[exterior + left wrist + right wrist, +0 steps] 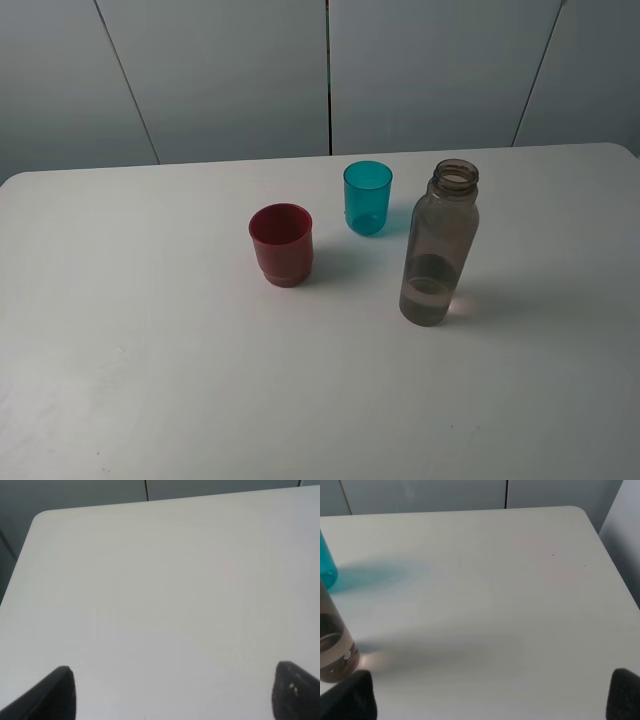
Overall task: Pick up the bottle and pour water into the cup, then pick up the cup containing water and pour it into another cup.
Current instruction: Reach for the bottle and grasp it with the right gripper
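White bench (150, 350) under grey wall panels (230, 80) carries everything. Left tool (175, 695) and right tool (487, 697) both stand spread wide above bare bench, holding and touching nothing. Right of centre, the bottle (440, 250) stands upright, long axis vertical, uncapped neck up, a little water at its bottom. The red cup (282, 245) sits at its 9 o'clock and the teal cup (367, 197) at its 11 o'clock, both mouth up and apart.

You have one white table (150, 380), rounded corners, matte top; behind it, grey wall panels (230, 70) with dark seams.
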{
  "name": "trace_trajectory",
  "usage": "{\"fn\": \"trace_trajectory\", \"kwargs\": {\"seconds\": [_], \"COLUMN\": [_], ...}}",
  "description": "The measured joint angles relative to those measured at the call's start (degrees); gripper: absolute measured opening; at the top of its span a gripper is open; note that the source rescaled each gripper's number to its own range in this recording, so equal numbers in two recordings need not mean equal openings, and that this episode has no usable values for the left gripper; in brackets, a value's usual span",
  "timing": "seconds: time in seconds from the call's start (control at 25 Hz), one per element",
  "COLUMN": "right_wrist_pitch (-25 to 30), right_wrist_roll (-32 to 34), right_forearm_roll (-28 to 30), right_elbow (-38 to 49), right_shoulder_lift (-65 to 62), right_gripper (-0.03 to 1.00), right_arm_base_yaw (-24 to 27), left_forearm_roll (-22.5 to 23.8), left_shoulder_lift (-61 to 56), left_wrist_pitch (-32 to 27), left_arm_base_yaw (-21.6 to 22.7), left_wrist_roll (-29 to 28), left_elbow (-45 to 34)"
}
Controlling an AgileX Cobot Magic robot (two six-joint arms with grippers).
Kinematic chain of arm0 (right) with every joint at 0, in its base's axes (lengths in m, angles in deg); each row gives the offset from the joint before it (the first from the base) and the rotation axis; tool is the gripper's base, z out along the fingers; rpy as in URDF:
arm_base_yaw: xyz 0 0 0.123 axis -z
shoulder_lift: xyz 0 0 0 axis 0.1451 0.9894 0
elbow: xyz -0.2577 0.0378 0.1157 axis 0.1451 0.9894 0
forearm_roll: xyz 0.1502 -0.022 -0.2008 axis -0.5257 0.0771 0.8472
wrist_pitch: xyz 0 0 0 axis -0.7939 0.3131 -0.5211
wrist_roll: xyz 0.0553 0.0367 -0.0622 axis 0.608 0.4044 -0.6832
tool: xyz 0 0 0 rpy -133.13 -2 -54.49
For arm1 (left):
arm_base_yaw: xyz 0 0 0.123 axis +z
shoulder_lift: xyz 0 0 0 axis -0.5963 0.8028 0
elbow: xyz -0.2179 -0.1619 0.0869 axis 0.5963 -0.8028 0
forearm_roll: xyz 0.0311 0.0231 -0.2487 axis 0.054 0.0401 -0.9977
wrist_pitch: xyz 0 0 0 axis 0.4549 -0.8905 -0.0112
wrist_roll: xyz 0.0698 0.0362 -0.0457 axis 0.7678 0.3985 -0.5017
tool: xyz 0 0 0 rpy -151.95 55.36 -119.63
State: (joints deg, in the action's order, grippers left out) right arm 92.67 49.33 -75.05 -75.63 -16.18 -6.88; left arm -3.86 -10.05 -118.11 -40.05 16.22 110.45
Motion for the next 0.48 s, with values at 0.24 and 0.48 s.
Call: {"fn": "trace_trajectory", "kwargs": {"seconds": [0.24, 0.48], "right_wrist_pitch": [0.00, 0.00], "right_wrist_roll": [0.00, 0.00], "right_forearm_roll": [0.00, 0.00], "right_elbow": [0.00, 0.00], "right_shoulder_lift": [0.00, 0.00], "right_gripper": [1.00, 1.00], "right_arm_base_yaw": [0.00, 0.00], "left_forearm_roll": [0.00, 0.00], "left_shoulder_lift": [0.00, 0.00], "left_wrist_pitch": [0.00, 0.00], "left_arm_base_yaw": [0.00, 0.00], "left_wrist_roll": [0.00, 0.00], "left_elbow": [0.00, 0.00]}}
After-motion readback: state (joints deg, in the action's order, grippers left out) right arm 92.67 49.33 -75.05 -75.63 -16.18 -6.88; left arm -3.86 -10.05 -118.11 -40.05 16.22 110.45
